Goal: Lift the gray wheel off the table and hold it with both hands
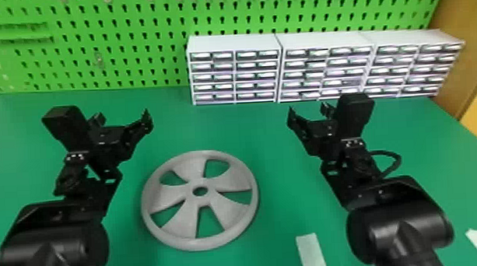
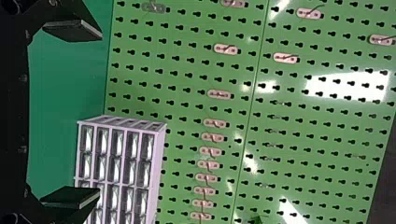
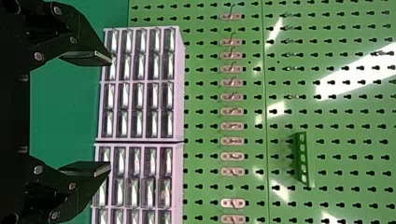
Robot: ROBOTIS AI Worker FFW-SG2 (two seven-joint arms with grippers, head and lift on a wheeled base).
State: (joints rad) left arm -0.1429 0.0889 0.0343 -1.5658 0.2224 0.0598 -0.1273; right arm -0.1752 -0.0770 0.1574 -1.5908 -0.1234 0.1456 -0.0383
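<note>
Because the green worktop [image 1: 278, 206] carries the gray wheel [image 1: 188, 192] lying flat, between the arms but nearer the left one, this step seems to call for lowering both hands to opposite sides of the wheel. The left hand [image 2: 100, 115] is spread wide and empty; the right hand [image 3: 110, 113] is empty too, parted somewhat less. Best to bring each in level, straddle the rim [image 1: 254, 196], and allow the right one a longer path. Both should be closed firmly before a joint, even raise; pulling early on one side could tip or skid the wheel.

From the head view come the wheel's five openings and round hub hole [image 1: 200, 190]. The left wrist view faces the perforated green pegboard [image 2: 184, 105] and its pinkish hook plates [image 2: 226, 49]; the right wrist view adds a small green slotted holder [image 3: 302, 158] mounted there.
</note>
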